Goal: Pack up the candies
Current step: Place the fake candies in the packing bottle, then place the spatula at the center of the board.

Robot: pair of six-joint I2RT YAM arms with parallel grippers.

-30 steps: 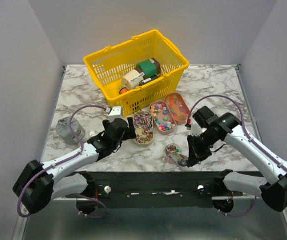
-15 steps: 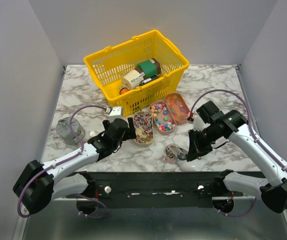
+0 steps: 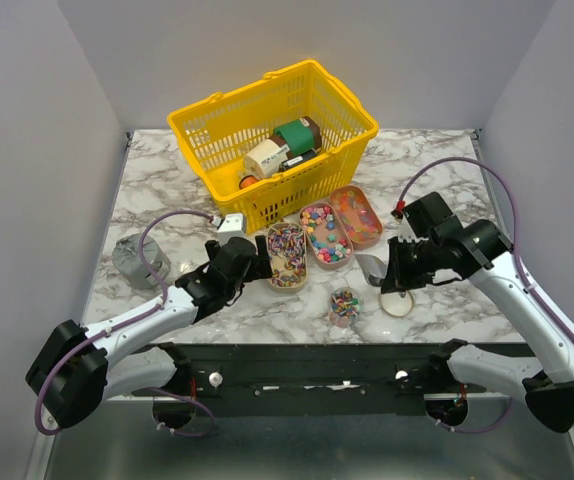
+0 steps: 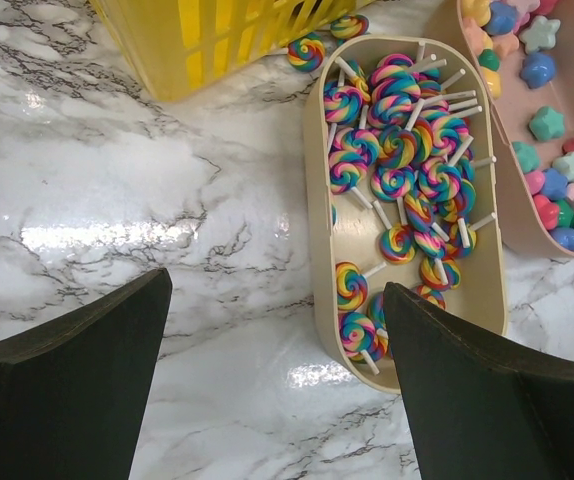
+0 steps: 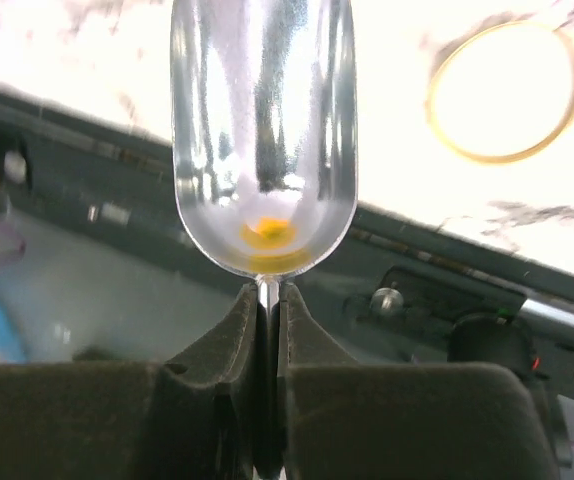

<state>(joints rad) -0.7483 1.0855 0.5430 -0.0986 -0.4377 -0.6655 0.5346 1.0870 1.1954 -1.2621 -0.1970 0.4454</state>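
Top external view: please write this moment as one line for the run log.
left gripper: open, near lollipop tray | right gripper: shut on scoop handle | candy container: on table, uncovered

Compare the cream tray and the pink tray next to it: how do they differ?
The cream tray is pale beige; the pink tray is salmon pink. The cream tray holds rainbow swirl lollipops on white sticks; the pink tray holds single-coloured sweets, several star-shaped, without sticks. Both are oblong with rounded ends and lie side by side on the marble table.
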